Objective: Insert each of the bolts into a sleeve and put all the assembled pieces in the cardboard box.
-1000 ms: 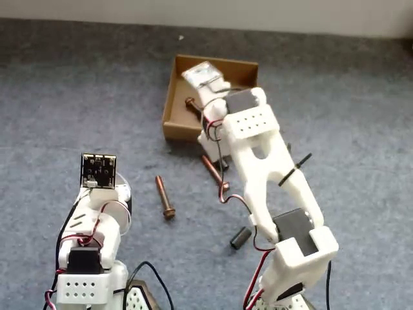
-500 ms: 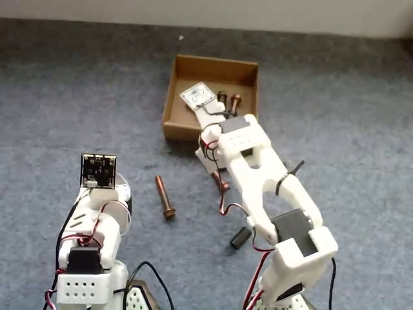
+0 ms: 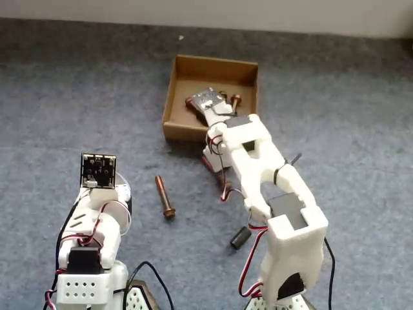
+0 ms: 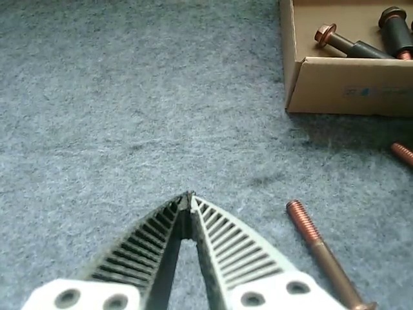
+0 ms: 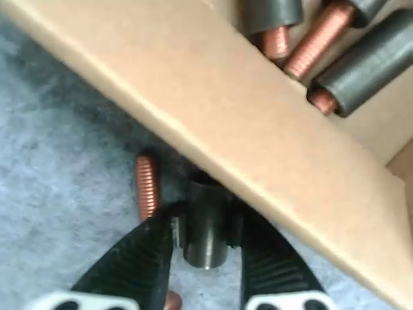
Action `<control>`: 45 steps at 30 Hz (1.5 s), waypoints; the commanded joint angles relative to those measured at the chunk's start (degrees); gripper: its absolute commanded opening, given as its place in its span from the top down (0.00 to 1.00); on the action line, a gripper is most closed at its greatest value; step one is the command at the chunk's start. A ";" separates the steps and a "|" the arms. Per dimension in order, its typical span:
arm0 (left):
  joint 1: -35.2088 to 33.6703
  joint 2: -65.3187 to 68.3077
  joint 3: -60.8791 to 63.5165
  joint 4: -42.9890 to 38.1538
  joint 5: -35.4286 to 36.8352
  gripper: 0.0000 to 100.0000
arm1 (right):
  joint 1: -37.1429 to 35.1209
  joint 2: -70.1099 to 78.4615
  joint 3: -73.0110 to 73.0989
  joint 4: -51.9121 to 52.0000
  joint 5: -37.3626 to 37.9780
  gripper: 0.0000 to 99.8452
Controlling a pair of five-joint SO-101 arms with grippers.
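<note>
The cardboard box stands at the far middle of the carpet and holds several bolts in dark sleeves. My right gripper hangs just outside the box's near wall. It is open, with a finger on each side of a black sleeve lying on its side. A bare copper bolt lies beside that sleeve. Another loose bolt lies mid-carpet, and a second black sleeve lies nearer the arm bases. My left gripper is shut and empty above bare carpet, with that loose bolt off to one side.
Grey carpet covers the whole work area. The right arm stretches from the near edge up to the box and hides part of the bolt under it. The left arm is folded at the near left. A pale wall edge runs along the far side.
The right arm has lowered over the sleeve by the box's near wall. The left arm has not moved.
</note>
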 commanded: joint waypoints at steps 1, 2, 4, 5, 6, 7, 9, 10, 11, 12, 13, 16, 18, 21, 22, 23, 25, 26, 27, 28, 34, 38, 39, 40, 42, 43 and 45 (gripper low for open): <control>-0.22 -0.48 -0.22 -0.97 -0.53 0.99 | 0.31 -0.22 -1.63 -0.13 0.53 1.00; -0.22 -0.48 -0.22 -0.97 -0.53 0.99 | 0.31 -0.40 -1.63 -0.13 0.53 0.99; -0.22 -0.48 -0.22 -0.97 -0.53 0.99 | 0.31 -0.84 -1.89 1.36 0.44 0.99; -0.22 -0.48 -0.22 -0.97 -0.53 0.99 | 0.31 -1.19 -2.07 4.18 0.35 0.99; -0.31 -0.48 -0.22 -0.97 -0.53 0.99 | 0.22 -2.42 -2.51 6.55 0.44 0.99; -0.40 -0.48 -0.22 -0.97 -0.53 0.99 | -0.04 -4.00 -3.47 8.66 0.35 0.99; -0.40 -0.48 -0.22 -0.97 -0.53 0.99 | -0.66 -8.57 -5.05 12.00 0.26 0.99; -0.40 -0.48 -0.22 -0.97 -0.53 0.99 | -0.75 -11.21 -5.41 13.14 0.26 0.99; -0.40 -0.48 -0.22 -0.97 -0.53 0.99 | -0.92 -14.11 -5.23 14.29 0.18 0.99; -0.40 -0.48 -0.22 -0.97 -0.53 0.99 | -1.01 -17.01 -5.23 15.34 0.18 0.99; -0.40 -0.48 -0.22 -0.97 -0.53 0.99 | -1.01 -19.82 -5.05 16.75 0.18 0.99; -0.40 -0.48 -0.22 -0.97 -0.53 0.99 | -1.10 -28.44 -2.68 20.35 0.00 0.99; -0.31 -0.48 -0.22 -0.97 -0.53 0.99 | -1.10 -33.80 0.13 21.23 -2.20 0.99; -0.22 -0.48 -0.22 -0.97 -0.53 0.99 | -1.10 -41.01 6.29 21.23 -4.04 0.99; -0.22 -0.48 -0.31 -0.97 -0.53 0.99 | -1.10 -43.30 8.66 20.97 -4.48 0.99; -0.31 -0.48 -0.48 -0.97 -0.53 0.99 | -0.92 -45.32 10.95 20.88 -4.92 0.99; -0.48 -0.48 -0.75 -0.97 -0.53 0.99 | -0.66 -48.92 15.43 19.65 -6.24 0.99; -0.48 -0.48 -0.84 -0.97 -0.53 0.99 | 0.04 -50.59 17.98 18.68 -7.12 0.99; -0.48 -0.31 -1.54 -0.97 -0.62 0.99 | 1.01 -52.00 20.53 17.19 -8.18 0.99; -0.48 0.04 -2.59 -0.79 -0.62 0.99 | 1.80 -53.32 23.08 15.43 -9.41 0.99; -0.04 0.13 -10.42 3.60 -3.96 0.99 | 7.78 -57.36 37.67 1.10 -16.18 0.99; -0.04 0.22 -15.34 8.70 -8.09 0.99 | 11.65 -57.36 43.30 -6.73 -17.93 0.99; -0.04 0.22 -16.48 9.58 -9.05 0.99 | 12.26 -57.36 44.00 -8.13 -18.55 0.99; 0.04 0.22 -17.54 10.29 -9.93 0.99 | 12.62 -57.36 44.62 -9.19 -18.90 0.99; 0.57 0.31 -19.38 11.69 -11.87 0.99 | 12.70 -57.36 45.41 -10.68 -19.16 0.99; 0.57 0.31 -20.18 12.48 -12.57 0.99 | 12.70 -57.36 45.49 -11.03 -19.16 0.99; 0.57 0.48 -21.85 13.63 -13.80 0.99 | 12.70 -57.36 45.58 -11.21 -19.16 0.99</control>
